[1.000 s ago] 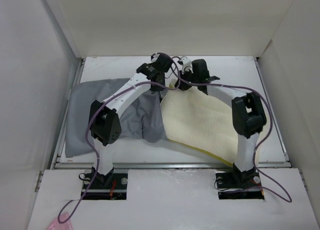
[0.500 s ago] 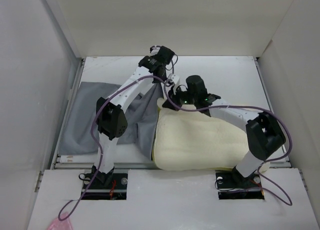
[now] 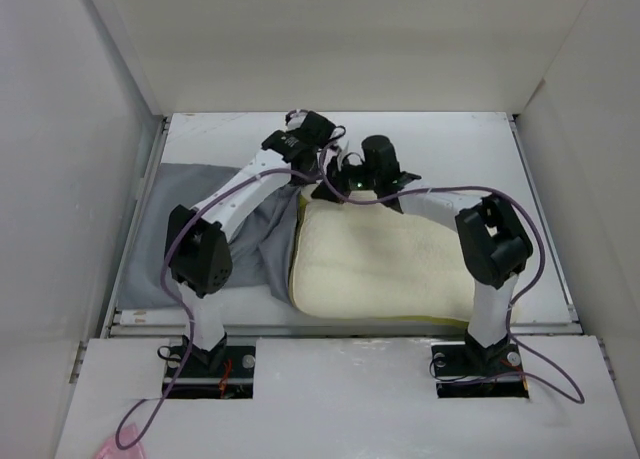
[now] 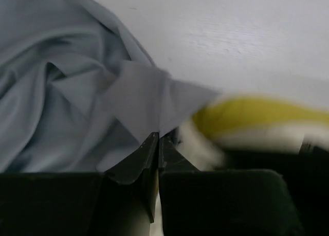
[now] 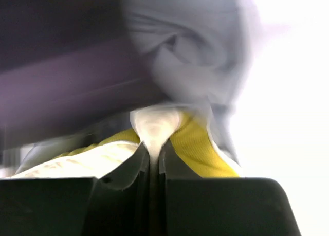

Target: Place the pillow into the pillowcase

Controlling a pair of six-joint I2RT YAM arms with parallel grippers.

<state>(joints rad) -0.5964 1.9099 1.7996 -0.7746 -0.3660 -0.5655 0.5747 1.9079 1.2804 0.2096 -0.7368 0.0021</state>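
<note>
The cream quilted pillow [image 3: 385, 264] lies on the table's right half with its far left corner held up, its yellow edge band [image 5: 198, 146] showing in the right wrist view. The grey pillowcase [image 3: 160, 249] lies wrinkled on the left, its right edge against the pillow's left end. My left gripper [image 3: 308, 169] is shut on a fold of the pillowcase [image 4: 149, 100] at its far right corner. My right gripper [image 3: 335, 184] is shut on the pillow's far left corner [image 5: 154, 125]. The two grippers sit close together. The pillow's yellow corner [image 4: 252, 115] shows just right of the left gripper.
White walls enclose the table on three sides. The table's near edge [image 3: 340, 329] runs just below the pillow. Purple cables [image 3: 440, 194] loop over both arms. Bare table [image 3: 460, 139] lies behind the pillow.
My right gripper has pulled the pillow's corner left and down, and the pillow has turned to lie along the near edge. My left gripper has stayed nearly in place with the pillowcase edge.
</note>
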